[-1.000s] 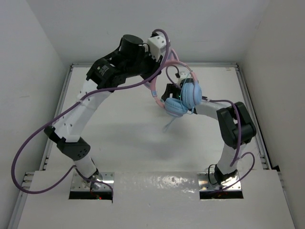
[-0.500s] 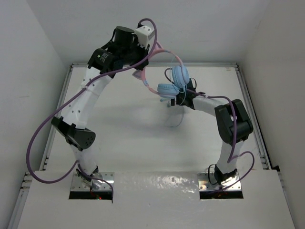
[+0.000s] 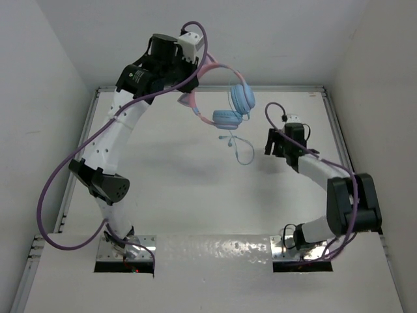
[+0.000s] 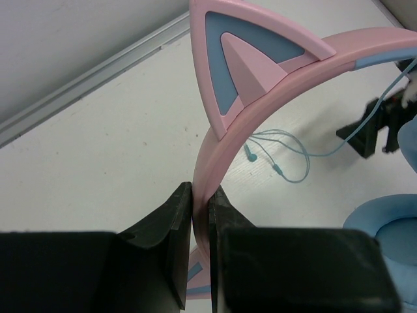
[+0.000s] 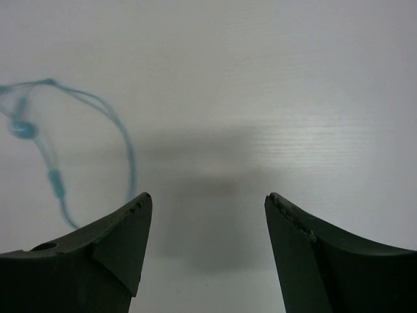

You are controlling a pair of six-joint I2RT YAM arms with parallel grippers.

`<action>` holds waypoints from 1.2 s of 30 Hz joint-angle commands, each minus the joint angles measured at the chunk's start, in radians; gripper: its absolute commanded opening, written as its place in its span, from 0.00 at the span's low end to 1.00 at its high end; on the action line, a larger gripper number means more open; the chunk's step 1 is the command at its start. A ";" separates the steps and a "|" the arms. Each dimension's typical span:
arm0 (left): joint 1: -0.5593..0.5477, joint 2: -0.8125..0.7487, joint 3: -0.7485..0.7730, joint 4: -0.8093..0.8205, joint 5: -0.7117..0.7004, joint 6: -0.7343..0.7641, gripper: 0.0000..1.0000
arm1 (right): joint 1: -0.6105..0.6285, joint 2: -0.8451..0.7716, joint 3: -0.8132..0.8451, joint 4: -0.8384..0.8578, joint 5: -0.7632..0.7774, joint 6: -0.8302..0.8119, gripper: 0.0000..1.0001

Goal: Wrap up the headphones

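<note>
Left fingers (image 4: pixel 171 225) clamp the headphones (image 3: pixel 227 119) by the pink headband (image 4: pixel 218 147), raised above the worktop (image 3: pixel 163 176). Right fingers (image 5: pixel 117 241) stand wide, empty, right of the headphones' cable (image 3: pixel 245 152).

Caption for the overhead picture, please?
Left gripper holds the headphones by their pink band, cable dangling; right gripper open nearby.

1. The top camera is looking down from above and behind the arm bases (image 3: pixel 125 251), taking in the whole table (image 3: pixel 163 176) from afar.
2. The left wrist camera is peering along its own fingers (image 4: pixel 171 225), very near the headphones (image 4: pixel 218 130), toward the table beyond.
3. The right wrist camera is facing down at the table between its fingers (image 5: pixel 117 244).
4. All three are sharing the looped cable (image 3: pixel 243 153).
</note>
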 commanded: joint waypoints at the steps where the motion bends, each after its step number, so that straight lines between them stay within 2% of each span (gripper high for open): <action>1: 0.010 -0.007 0.053 0.107 -0.017 -0.087 0.00 | 0.018 -0.187 -0.238 0.365 -0.176 -0.078 0.70; 3: 0.011 -0.002 0.054 0.110 -0.069 -0.089 0.00 | 0.034 -0.270 -0.400 0.619 -0.200 -0.089 0.73; 4: 0.013 0.001 0.053 0.112 -0.083 -0.124 0.00 | 0.051 -0.316 -0.515 0.810 -0.181 -0.110 0.76; 5: 0.019 0.004 0.051 0.115 -0.097 -0.145 0.00 | 0.077 -0.329 -0.538 0.843 -0.163 -0.147 0.76; 8: 0.022 0.013 0.047 0.119 -0.125 -0.181 0.00 | 0.226 -0.308 -0.471 0.692 -0.109 -0.448 0.77; 10: 0.022 0.019 0.057 0.119 -0.125 -0.199 0.00 | 0.294 -0.268 -0.439 0.686 -0.168 -0.504 0.77; 14: 0.022 0.030 0.088 0.130 -0.125 -0.204 0.00 | 0.329 -0.147 -0.410 0.840 -0.224 -0.512 0.77; 20: 0.023 0.027 0.113 0.133 -0.160 -0.190 0.00 | 0.395 0.092 -0.229 0.776 -0.252 -0.607 0.77; 23: 0.023 0.027 0.117 0.135 -0.179 -0.191 0.00 | 0.400 0.151 -0.157 0.774 -0.260 -0.583 0.77; 26: 0.025 0.033 0.142 0.138 -0.203 -0.191 0.00 | 0.400 0.235 -0.085 0.791 -0.162 -0.552 0.77; 29: 0.026 0.038 0.165 0.139 -0.206 -0.191 0.00 | 0.397 0.310 -0.010 0.777 0.019 -0.511 0.76; 32: 0.031 0.044 0.165 0.136 -0.194 -0.194 0.00 | 0.395 0.366 0.067 0.688 0.034 -0.497 0.72; 36: 0.040 0.055 0.176 0.135 -0.191 -0.202 0.00 | 0.395 0.406 0.139 0.595 -0.071 -0.481 0.61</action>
